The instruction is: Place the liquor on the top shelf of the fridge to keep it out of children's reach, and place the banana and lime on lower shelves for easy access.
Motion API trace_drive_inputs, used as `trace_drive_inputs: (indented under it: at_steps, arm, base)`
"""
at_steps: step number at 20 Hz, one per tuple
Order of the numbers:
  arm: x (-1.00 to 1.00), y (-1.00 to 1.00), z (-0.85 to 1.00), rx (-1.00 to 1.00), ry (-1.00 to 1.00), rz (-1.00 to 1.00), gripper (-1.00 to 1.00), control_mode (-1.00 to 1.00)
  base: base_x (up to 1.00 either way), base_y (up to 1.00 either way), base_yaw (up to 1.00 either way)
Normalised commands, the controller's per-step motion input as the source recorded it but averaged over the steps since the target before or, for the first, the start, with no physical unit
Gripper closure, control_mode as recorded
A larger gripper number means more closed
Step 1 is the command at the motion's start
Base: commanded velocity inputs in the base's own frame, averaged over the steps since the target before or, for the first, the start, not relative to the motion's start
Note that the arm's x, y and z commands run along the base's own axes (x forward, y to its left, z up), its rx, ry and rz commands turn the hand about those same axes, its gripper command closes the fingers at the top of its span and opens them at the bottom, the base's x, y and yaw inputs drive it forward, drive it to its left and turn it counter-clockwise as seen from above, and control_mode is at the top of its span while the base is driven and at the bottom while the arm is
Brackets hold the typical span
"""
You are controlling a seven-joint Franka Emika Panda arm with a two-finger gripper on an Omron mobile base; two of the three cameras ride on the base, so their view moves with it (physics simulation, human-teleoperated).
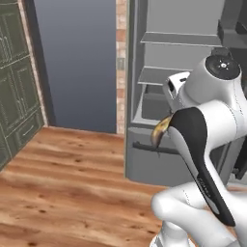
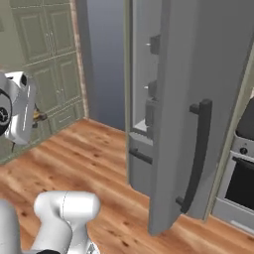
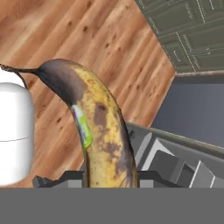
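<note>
The two-finger gripper (image 3: 109,177) has its jaws clamped on the curved, brown-spotted yellow banana (image 3: 98,131), carried in front of the open grey fridge (image 1: 159,101), so it seems the next move is reaching onto a lower grey shelf (image 1: 157,76).

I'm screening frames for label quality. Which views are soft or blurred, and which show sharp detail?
Left base view: soft; the fridge shelves and banana tip look smeared. Right base view: also soft, evenly lit, no glare on the fridge door. Hand view: sharpest; the banana's spots and green sticker read clearly, held between the gripper fingers.
</note>
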Motion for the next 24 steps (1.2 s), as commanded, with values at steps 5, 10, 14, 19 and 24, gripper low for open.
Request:
trace_drive_inputs:
  at_steps: [5,10,14,19,24]
  arm:
    - [0.00,0.00,0.00,0.00,0.00,0.00,1.00,1.00]
    - [0.00,0.00,0.00,0.00,0.00,0.00,1.00,1.00]
    - [0.00,0.00,0.00,0.00,0.00,0.00,1.00,1.00]
    - [0.00,0.00,0.00,0.00,0.00,0.00,1.00,1.00]
    - [0.00,0.00,0.00,0.00,0.00,0.00,1.00,1.00]
  base:
    - [0.11,0.56,-0.57]
    - [0.28,0.51,-0.57]
    - [0.39,0.71,-0.45]
    - [0.57,0.33,-0.19]
    - [0.76,-0.03,-0.06]
